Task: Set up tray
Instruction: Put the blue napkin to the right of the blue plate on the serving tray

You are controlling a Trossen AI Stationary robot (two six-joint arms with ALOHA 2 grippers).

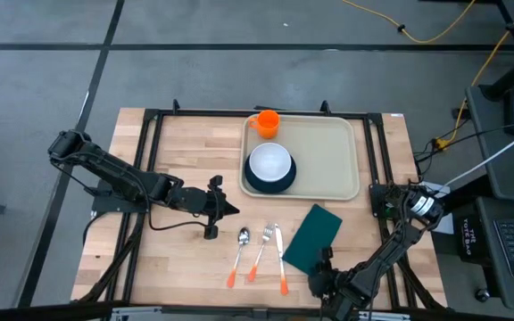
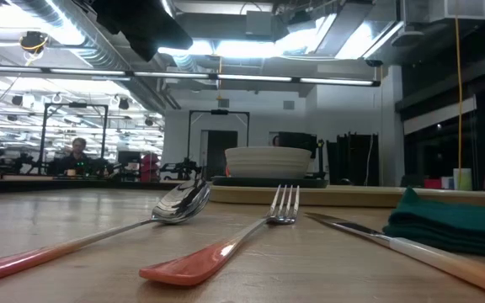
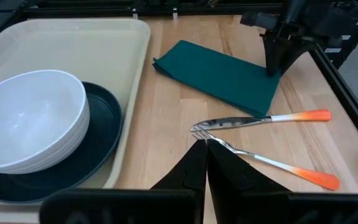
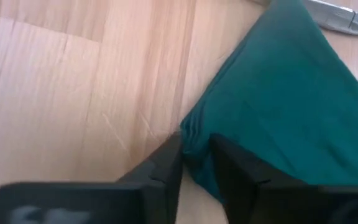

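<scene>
The beige tray [image 1: 328, 156] lies at the far middle of the table, holding a dark teal plate [image 1: 255, 185] with a white bowl [image 1: 269, 163] on it and an orange cup [image 1: 267, 122]. The dark green napkin [image 1: 312, 234] lies flat on the wood near the front. Left of it lie a spoon [image 1: 242, 250], a fork [image 1: 261, 250] and a knife [image 1: 280, 259] with orange handles. My right gripper [image 4: 196, 146] is closing on the napkin's near corner. My left gripper [image 3: 205, 144] hovers shut just left of the cutlery, touching nothing. My right gripper has the napkin's near right corner [image 4: 191, 134] between its two fingers, over a folded edge where several layers show. The fingers [image 4: 166, 163] slant down from the table's near side. The napkin lies flat on the table.
Bare wood lies left of the cutlery and between the napkin and the tray. A black frame [image 1: 150, 120] runs along the table's far and side edges. The tray's right half [image 1: 333, 147] is bare.
</scene>
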